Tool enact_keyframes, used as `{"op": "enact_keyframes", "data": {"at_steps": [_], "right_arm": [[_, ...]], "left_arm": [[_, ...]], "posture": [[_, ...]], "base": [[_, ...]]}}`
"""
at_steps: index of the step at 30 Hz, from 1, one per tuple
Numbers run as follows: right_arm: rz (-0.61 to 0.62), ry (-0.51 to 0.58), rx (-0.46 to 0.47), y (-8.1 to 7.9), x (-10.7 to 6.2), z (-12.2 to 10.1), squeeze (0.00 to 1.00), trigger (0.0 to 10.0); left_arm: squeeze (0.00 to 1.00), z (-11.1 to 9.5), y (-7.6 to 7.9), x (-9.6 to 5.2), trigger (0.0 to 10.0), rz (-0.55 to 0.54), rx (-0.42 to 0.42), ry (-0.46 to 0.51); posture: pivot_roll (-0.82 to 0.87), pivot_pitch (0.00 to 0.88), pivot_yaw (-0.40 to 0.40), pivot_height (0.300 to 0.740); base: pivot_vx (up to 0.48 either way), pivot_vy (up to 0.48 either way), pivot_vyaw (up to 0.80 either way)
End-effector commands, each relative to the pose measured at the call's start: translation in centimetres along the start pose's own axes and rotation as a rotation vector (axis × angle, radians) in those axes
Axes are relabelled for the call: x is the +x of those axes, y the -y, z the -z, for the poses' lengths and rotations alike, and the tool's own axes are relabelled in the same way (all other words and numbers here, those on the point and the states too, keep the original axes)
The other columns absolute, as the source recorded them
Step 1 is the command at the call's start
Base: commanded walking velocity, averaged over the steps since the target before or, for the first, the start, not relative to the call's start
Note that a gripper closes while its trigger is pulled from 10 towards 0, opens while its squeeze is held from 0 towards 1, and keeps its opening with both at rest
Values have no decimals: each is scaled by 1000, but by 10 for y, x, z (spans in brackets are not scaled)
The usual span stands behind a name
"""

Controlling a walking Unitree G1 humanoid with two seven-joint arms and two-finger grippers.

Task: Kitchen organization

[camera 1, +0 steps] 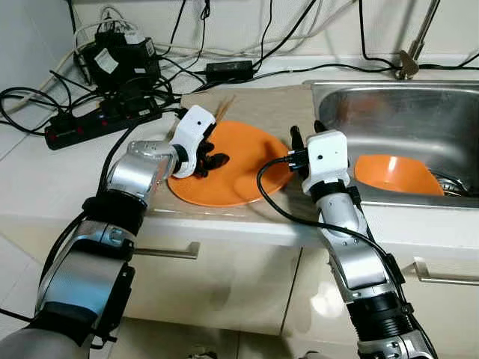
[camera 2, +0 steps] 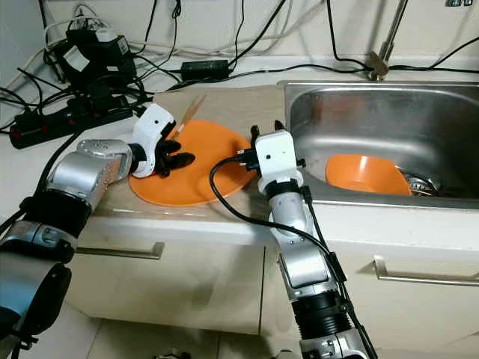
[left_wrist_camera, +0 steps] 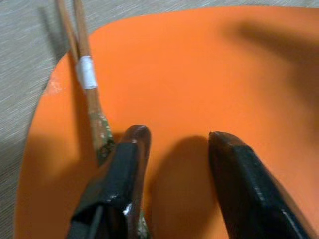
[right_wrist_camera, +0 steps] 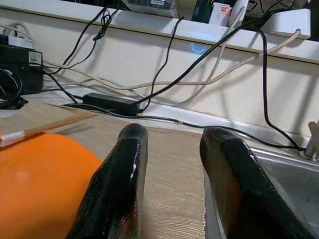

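Head views: your left gripper (camera 1: pixel 212 159) is down on the orange plate (camera 1: pixel 247 176) on the counter's mat; right gripper (camera 2: pixel 267 129) waits at the plate's sink-side edge, likely to brace it; an orange bowl (camera 1: pixel 393 173) lies in the sink (camera 1: pixel 389 101).

Left wrist: fingers parted with nothing between them, chopsticks (left_wrist_camera: pixel 85 79) just beside one finger; white band on them, no text.

Right wrist: fingers apart, empty; no label legible.

nothing here is actually readable; the black power adapters (camera 1: pixel 120 56) by the wall carry white stickers, but the print is too small and blurry; same with the white box (right_wrist_camera: pixel 223 12) on the shelf
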State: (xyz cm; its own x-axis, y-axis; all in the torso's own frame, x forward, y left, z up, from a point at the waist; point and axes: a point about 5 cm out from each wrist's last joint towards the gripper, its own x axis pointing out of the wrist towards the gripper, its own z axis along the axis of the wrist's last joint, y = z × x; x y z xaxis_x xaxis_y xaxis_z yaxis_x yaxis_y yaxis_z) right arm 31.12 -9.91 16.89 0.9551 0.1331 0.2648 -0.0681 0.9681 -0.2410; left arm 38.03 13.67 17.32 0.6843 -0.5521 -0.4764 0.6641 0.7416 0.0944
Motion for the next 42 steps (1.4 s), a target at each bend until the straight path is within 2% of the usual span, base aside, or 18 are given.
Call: {"op": "enact_keyframes", "data": {"at_steps": [1, 4, 13, 17, 20, 23, 24, 25, 29, 30, 31, 38, 42], "right_arm": [[-2, -2, -1, -1, 0, -1, 0, 10000], [-3, -4, 0, -1, 0, 0, 0, 10000], [-10, -9, -1, -1, 0, 1, 0, 10000], [-12, -11, -1, -2, 0, 2, 0, 10000], [-15, -12, 0, -2, 0, 2, 0, 10000], [-16, -14, 0, -3, 0, 3, 0, 10000], [-17, -14, 0, -3, 1, 3, 0, 10000], [-18, -14, 0, -3, 1, 3, 0, 10000], [-21, -12, 1, -4, 1, 2, 0, 10000], [-22, -11, 0, -4, 1, 2, 0, 10000], [-23, -11, 0, -4, 1, 2, 0, 10000], [-16, -9, -4, -1, 1, 2, 0, 10000], [-13, -10, -6, 0, 1, 2, 0, 10000]], "left_arm": [[0, 25, 5, 3, 0, 31, -33, -98], [0, 19, 6, 0, 0, 41, -19, -70], [0, -22, 22, -25, 0, 91, 55, 85], [0, -34, 21, -33, 0, 59, 74, 133], [0, -47, 16, -40, 0, -16, 130, 203], [0, -50, 17, -41, 0, -17, 151, 221], [0, -48, 15, -40, 4314, -31, 163, 207], [0, -46, 14, -39, 10000, -36, 162, 195], [0, -38, 8, -32, 10000, -66, 147, 168], [796, -35, 4, -30, 10000, -86, 145, 157], [1000, -32, 2, -27, 10000, -96, 146, 147], [1000, -9, -16, -17, 10000, -177, 144, 80], [1000, -3, -22, -15, 10000, -198, 144, 62]], "posture": [[-38, 0, 98, 715], [-33, 0, 96, 715], [-23, 0, 89, 715], [-21, 0, 88, 715], [-17, 0, 86, 715], [-16, 0, 85, 715], [-16, 0, 84, 715], [-15, 0, 84, 715], [-17, 0, 82, 715], [-18, 0, 82, 715], [-20, 0, 83, 715], [-33, 0, 86, 715], [-36, 0, 86, 715]], "base": [[0, 0, 0], [0, 0, 0], [0, 0, 0], [0, 0, 0], [0, 0, 0], [0, 0, 0], [0, 0, 0], [0, 0, 0], [0, 0, 0], [0, 0, 0], [0, 0, 0], [0, 0, 0], [0, 0, 0]]}}
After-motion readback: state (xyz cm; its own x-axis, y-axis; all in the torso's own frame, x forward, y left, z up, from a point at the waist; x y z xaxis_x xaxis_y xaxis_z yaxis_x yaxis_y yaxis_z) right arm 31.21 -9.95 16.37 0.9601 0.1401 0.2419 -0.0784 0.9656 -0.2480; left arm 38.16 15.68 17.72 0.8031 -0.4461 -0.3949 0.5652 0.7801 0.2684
